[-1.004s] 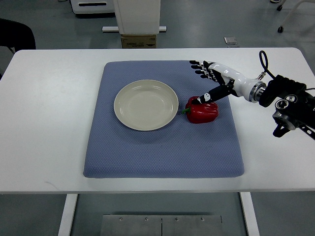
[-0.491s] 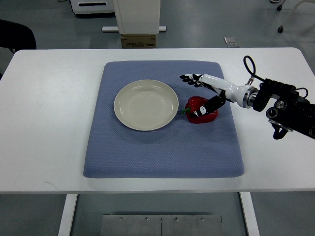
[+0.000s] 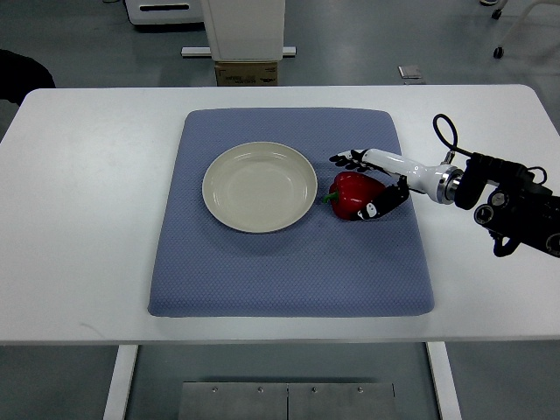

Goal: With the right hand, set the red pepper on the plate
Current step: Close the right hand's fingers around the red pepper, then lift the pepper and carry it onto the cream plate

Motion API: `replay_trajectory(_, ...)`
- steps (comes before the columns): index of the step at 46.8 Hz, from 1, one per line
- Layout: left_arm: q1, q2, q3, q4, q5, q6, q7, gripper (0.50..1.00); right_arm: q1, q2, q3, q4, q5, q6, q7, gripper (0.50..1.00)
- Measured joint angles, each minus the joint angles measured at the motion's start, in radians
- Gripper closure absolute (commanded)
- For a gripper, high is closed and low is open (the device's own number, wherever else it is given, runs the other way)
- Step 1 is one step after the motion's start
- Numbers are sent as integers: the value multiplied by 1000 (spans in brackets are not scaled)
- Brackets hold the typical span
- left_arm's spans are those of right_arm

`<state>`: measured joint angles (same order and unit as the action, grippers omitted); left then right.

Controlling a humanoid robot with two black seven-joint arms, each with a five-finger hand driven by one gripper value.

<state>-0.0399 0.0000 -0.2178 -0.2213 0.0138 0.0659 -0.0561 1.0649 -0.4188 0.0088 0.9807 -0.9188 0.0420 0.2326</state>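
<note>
One red pepper (image 3: pixel 352 193) on one blue mat (image 3: pixel 289 262), just beside one empty cream plate (image 3: pixel 260 186), at its 3 o'clock. Right hand (image 3: pixel 376 179) at the pepper's 3 o'clock, fingers (image 3: pixel 347 158) cupped around it, thumb below; firm grip uncertain. One white counter (image 3: pixel 87 219).

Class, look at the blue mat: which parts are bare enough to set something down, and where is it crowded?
Bare: the blue mat in front of the plate, its left strip, and the plate itself. Crowded: right of the plate, where the right hand wraps the red pepper.
</note>
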Motion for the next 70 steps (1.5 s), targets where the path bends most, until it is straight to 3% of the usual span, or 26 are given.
replay_trajectory(11, 0, 0, 0, 0, 0, 0, 0, 500, 6, 0, -23, -7, -3, -4, 10, 643)
replay_trajectory(20, 0, 0, 0, 0, 0, 0, 0, 500, 7, 0, -35, -8, -3, -4, 10, 707)
replay_trajectory(26, 0, 0, 0, 0, 0, 0, 0, 500, 7, 0, -36, -8, -3, -4, 10, 856)
replay_trajectory(29, 0, 0, 0, 0, 0, 0, 0, 500, 7, 0, -36, -8, -3, -4, 10, 1000)
replay_trajectory(43, 0, 0, 0, 0, 0, 0, 0, 500, 43, 11, -23, -11, 8, -3, -1, 1000)
replay_trajectory(49, 0, 0, 0, 0, 0, 0, 0, 500, 64, 28, 11, -12, 12, -4, -41, 1000)
replay_trajectory(58, 0, 0, 0, 0, 0, 0, 0, 500, 90, 96, 70, -12, 14, -4, -110, 1000)
replay_trajectory(70, 0, 0, 0, 0, 0, 0, 0, 500, 124, 204, 71, -40, 21, -4, -147, 1000)
